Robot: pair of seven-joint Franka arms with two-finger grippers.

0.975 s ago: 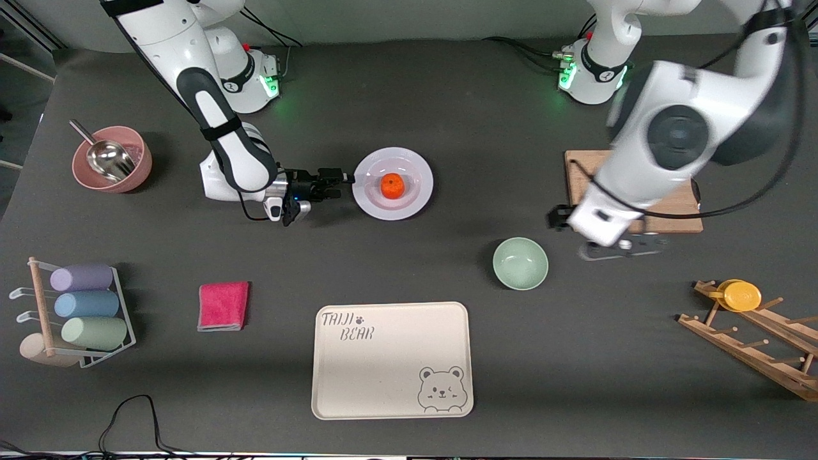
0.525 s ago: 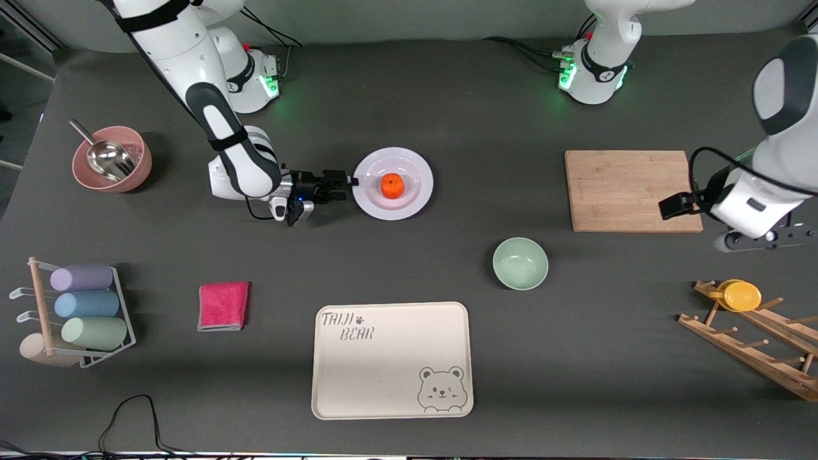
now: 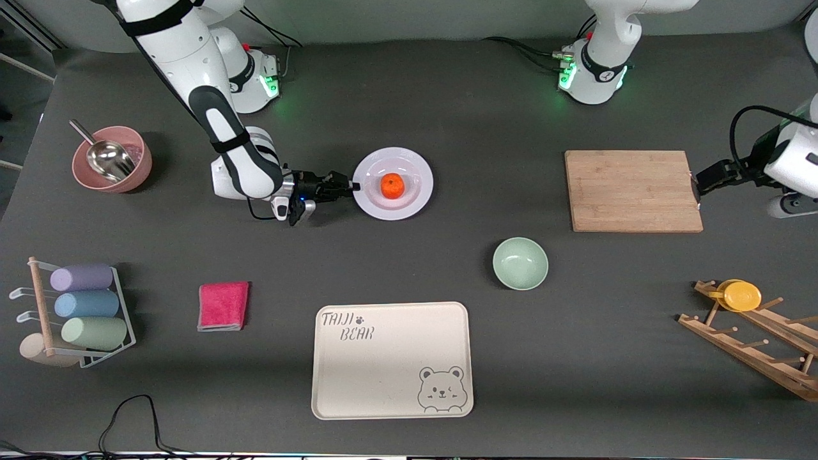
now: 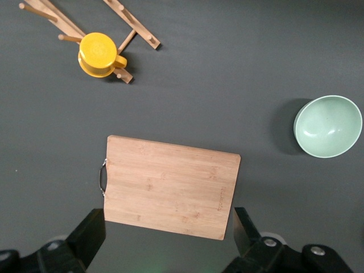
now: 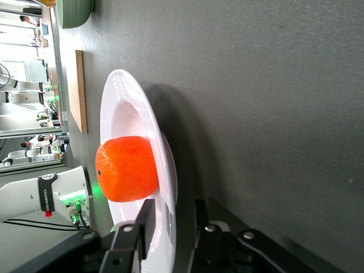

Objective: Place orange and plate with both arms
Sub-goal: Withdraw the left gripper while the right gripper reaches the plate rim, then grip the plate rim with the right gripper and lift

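The orange [image 3: 392, 185] sits in the middle of the pale plate [image 3: 415, 198], which lies flat on the table. My right gripper [image 3: 348, 186] is low at the plate's edge toward the right arm's end, its fingers closing on the rim, one above and one below. The right wrist view shows the orange [image 5: 126, 169], the plate [image 5: 122, 108] and the right gripper [image 5: 173, 227] astride the rim. My left gripper [image 3: 792, 206] is open and empty, up in the air past the cutting board [image 3: 632, 190] at the left arm's end. Its wide-apart fingers [image 4: 91, 236] show in the left wrist view.
A mint-green bowl [image 3: 520, 262] and the beige bear tray [image 3: 391, 360] lie nearer the front camera than the plate. A pink cloth [image 3: 223, 305], a cup rack [image 3: 77, 313], a pink bowl with a scoop [image 3: 112, 160] and a wooden rack with a yellow cup [image 3: 741, 295] stand around.
The left arm swung up and away from beside the green bowl to past the cutting board. The right gripper's fingers narrowed around the plate's rim. Plate and orange have not moved.
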